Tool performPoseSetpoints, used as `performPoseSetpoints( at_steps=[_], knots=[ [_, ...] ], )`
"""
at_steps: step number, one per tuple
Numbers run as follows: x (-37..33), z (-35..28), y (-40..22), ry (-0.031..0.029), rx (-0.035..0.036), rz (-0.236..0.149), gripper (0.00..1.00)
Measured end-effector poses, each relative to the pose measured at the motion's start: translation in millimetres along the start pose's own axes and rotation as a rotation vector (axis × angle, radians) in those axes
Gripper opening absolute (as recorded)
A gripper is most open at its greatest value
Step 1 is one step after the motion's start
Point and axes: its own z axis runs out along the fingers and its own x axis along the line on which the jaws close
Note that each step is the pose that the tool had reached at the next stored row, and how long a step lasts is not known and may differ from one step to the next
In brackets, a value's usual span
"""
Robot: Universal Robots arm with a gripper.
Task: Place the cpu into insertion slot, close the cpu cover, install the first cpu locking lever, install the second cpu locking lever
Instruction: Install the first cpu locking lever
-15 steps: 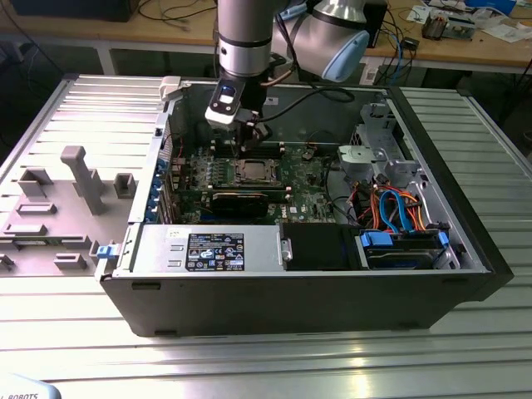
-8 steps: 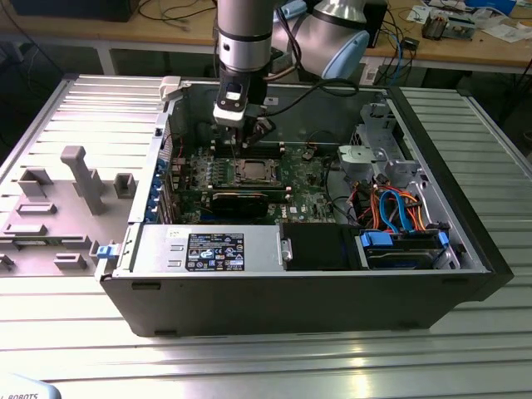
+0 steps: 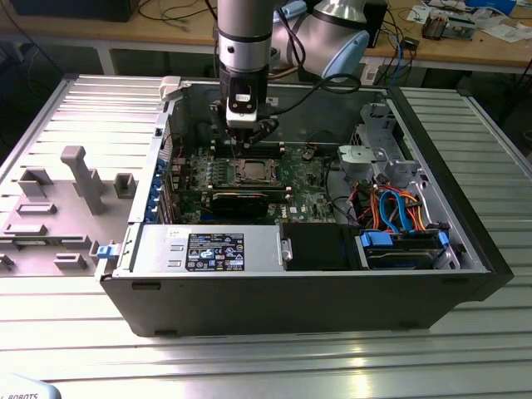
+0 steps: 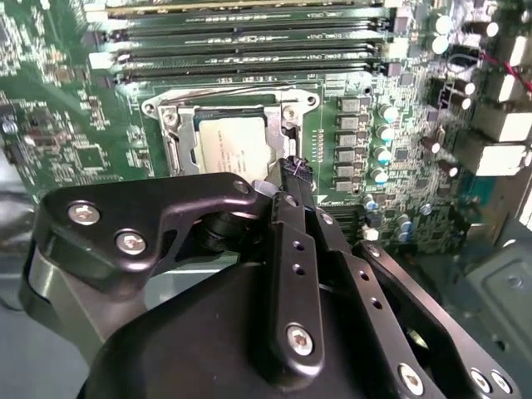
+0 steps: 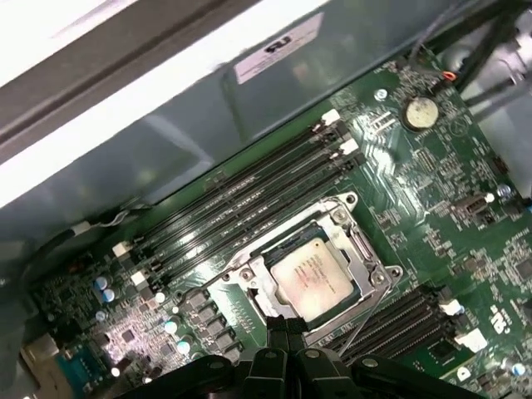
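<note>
The cpu lies flat in the insertion slot on the green board, its silver top showing in both wrist views. The cpu cover lies down around it as a silver frame. A thin wire lever runs along the socket's edge beside the memory slots. My gripper is shut with nothing in it, its tips close over the socket's rim by one corner of the cpu. In the exterior view the gripper hangs just above the socket inside the open computer case.
Long memory slots flank the socket. A long black card stands in front of it. A drive cage with blue and orange cables is on the exterior view's right; a grey fixture lies outside the case on the left.
</note>
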Motion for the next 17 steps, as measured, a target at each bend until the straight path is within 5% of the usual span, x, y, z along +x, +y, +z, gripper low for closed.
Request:
performPoseSetpoints(
  at_steps=[17],
  knots=[
    [0.0, 0.0, 0.0, -0.0002, -0.0002, -0.02, 0.11]
  ],
)
